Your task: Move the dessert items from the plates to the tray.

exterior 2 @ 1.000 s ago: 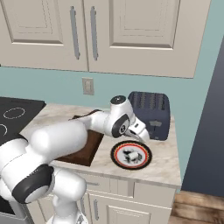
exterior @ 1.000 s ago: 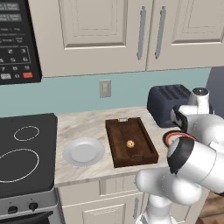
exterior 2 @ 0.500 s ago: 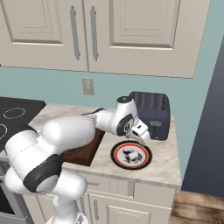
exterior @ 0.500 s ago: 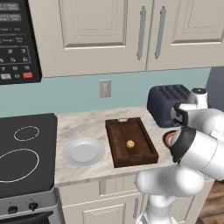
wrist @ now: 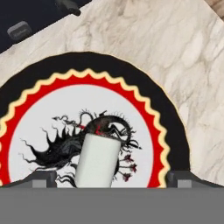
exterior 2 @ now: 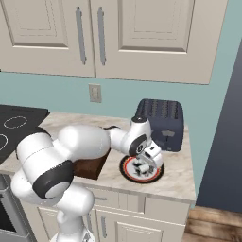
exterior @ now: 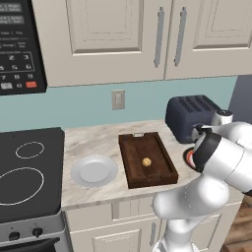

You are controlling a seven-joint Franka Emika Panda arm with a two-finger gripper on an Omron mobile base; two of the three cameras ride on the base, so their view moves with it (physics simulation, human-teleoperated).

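The white stubby piece (wrist: 97, 159) stands on the dark-and-white centre of the red-rimmed plate (wrist: 144, 116), and in my hand view it sits right between the two finger tips, so I judge I am lined up for the pick. The gripper (exterior 2: 142, 166) hangs low over that plate with its jaws spread wide, one to each side of the piece and nothing held between them; whether the fingers (wrist: 41, 179) are down far enough to close on the piece I cannot tell. The plate lies near the right end of the bench (exterior 2: 177, 177), just in front of the dark toaster (exterior 2: 160, 120), which leaves little room behind it; that is likely why I am coming in from above, not from the back.

The cookie ball (exterior: 146, 161) already lies in the middle of the wooden tray (exterior: 129, 162), so I take that half of the job as done. The tray sits mid-bench, its long sides running front to back, with the plain pale plate (exterior: 94, 171) bare just to its left, toward the stovetop (exterior: 24, 172). The tray's floor has free room around the cookie.

My arm reaches across to the right, elbow bent over the front edge of the bench, wrist turned down so the hand points at the plate.
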